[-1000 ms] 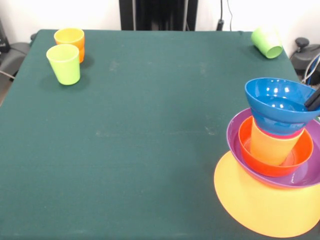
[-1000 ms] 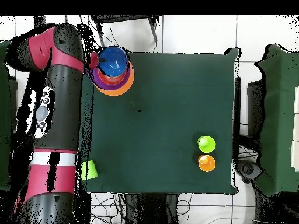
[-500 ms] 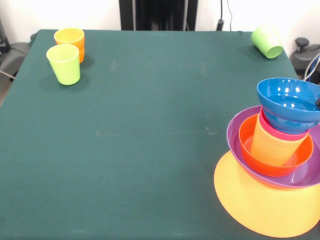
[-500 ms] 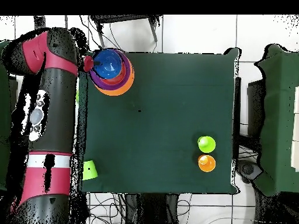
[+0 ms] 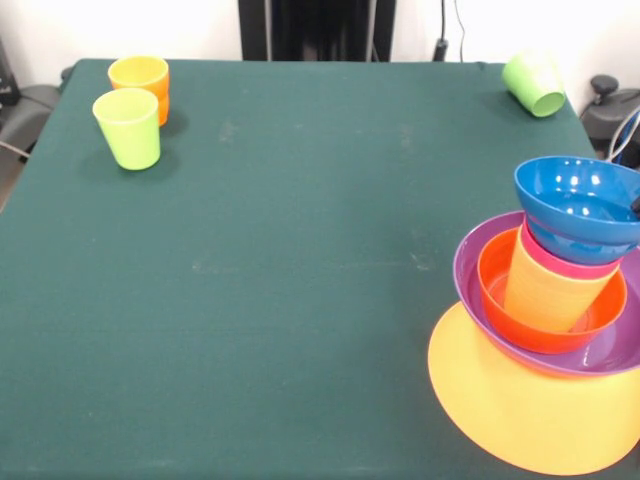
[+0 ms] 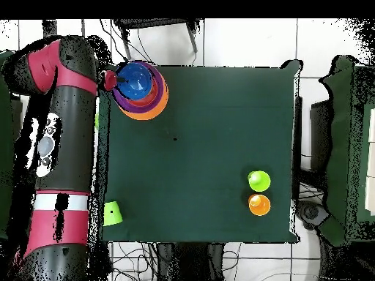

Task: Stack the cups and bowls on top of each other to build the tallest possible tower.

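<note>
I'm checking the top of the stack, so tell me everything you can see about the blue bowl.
The blue bowl is small, round and glossy, like smooth plastic, with bright highlights inside. It sits open side up, tilted slightly, as the top piece of the tower near the table's edge, resting on a pink cup. A dark part of the gripper meets its rim at the picture's edge.

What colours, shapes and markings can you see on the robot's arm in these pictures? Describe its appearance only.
In the overhead view the arm is thick and rounded: a black cylindrical body with red sections at both ends, a white band above the lower red part, and a small grey panel. The gripper looks dark; no details are discernible.
</note>
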